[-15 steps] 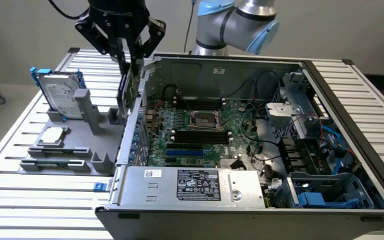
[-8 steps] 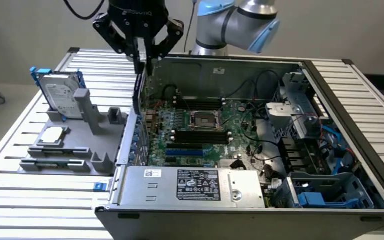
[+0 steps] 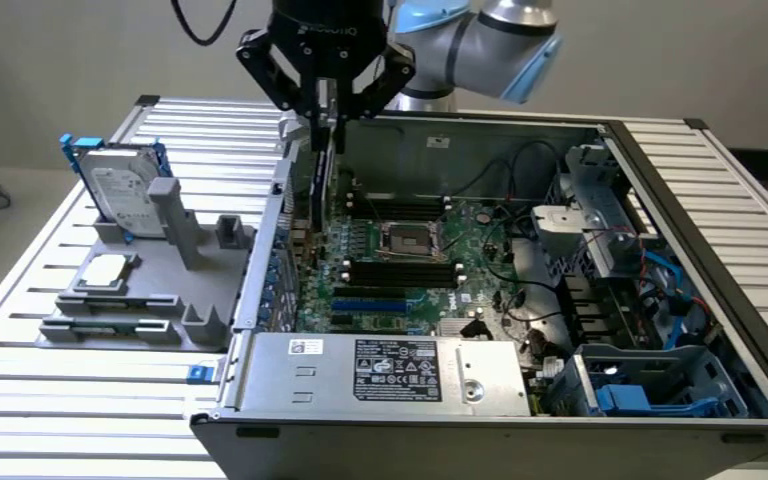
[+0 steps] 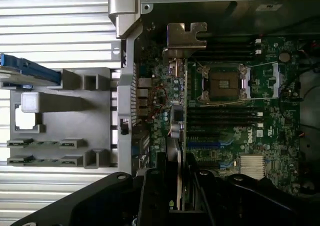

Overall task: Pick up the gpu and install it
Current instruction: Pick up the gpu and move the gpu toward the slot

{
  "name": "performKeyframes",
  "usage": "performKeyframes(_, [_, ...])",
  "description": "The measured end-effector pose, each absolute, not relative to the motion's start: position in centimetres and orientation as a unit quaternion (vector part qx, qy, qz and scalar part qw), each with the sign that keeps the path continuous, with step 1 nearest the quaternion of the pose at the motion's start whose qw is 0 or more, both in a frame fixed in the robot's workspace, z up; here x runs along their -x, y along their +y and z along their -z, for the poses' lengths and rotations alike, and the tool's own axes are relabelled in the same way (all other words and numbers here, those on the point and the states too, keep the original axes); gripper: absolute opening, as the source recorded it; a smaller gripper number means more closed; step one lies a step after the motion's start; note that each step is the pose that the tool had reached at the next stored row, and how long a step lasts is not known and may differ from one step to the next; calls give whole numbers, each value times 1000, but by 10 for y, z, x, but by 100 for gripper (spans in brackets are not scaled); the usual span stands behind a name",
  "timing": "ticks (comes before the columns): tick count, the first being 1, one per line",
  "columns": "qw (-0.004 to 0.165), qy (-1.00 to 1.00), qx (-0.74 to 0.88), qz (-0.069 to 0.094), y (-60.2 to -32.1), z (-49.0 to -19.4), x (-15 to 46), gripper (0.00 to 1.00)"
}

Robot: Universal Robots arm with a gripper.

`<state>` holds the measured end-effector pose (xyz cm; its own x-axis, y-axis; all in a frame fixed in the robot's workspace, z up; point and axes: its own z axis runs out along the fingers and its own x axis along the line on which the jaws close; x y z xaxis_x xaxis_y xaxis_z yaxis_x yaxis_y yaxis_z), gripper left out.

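Slatted aluminium tabletop carries an open dark grey computer case lying on its side. Nearest the camera, inside the case, sits a silver box-shaped power supply with a black label, and at the exterior view's right of it a blue plastic drive cage. Beyond these lies the green motherboard with its square processor socket and black slots. Outside the case, at the exterior view's left, a grey moulded parts tray rests on the table; a small square silver processor chip lies in it, and farther back a silver hard drive in a blue frame stands upright. At the far left of the case, just inside its wall, the gpu, a thin flat card with a black cover, hangs on edge over the motherboard, its silver metal end bracket at the far end. The black gripper is clamped on the card's upper edge, fingers pressed on either face. The card's lower edge is clear of the slots.
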<state>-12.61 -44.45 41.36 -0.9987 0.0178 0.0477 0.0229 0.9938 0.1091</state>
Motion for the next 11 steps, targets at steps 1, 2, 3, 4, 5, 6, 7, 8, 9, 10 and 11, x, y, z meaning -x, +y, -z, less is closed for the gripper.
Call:
performKeyframes(1, [23, -998, 10, 55, -444, -412, 122, 26])
performKeyframes(2, [23, -998, 10, 55, -444, -411, 117, 26])
performKeyframes(3, [23, -998, 10, 55, -444, -409, 112, 26])
performKeyframes(4, [23, -998, 10, 55, -444, -408, 108, 26])
performKeyframes(5, [23, -998, 10, 54, -444, -406, 103, 26])
performKeyframes(6, [23, -998, 10, 54, -444, -405, 99, 26])
performKeyframes(7, [23, -998, 10, 54, -443, -403, 94, 26])
performKeyframes(8, [23, -998, 10, 54, -442, -401, 90, 26])
performKeyframes(9, [23, -998, 10, 54, -442, -399, 86, 26])
performKeyframes(10, [23, -998, 10, 54, -441, -397, 82, 26])
performKeyframes(11, [23, -998, 10, 54, -440, -395, 79, 26])
